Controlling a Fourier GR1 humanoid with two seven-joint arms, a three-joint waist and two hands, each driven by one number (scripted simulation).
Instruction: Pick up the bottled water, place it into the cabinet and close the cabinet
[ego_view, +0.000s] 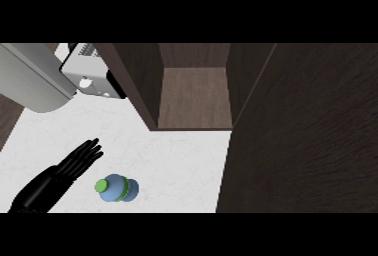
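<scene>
My left hand (63, 172) lies with fingers straight and together, holding nothing. The bottle (117, 188) stands upright just right of my fingers, untouched. The cabinet (196, 95) gapes ahead. Pickup comes first, I judge: curl round the bottle.

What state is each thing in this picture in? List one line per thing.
Bottle: upright on the counter, green cap on, not held.
Cabinet: open, nothing visible inside.
Cabinet door: swung open.
Left hand: open, fingers straight, beside the bottle, not touching it.
Right hand: not in view.
</scene>
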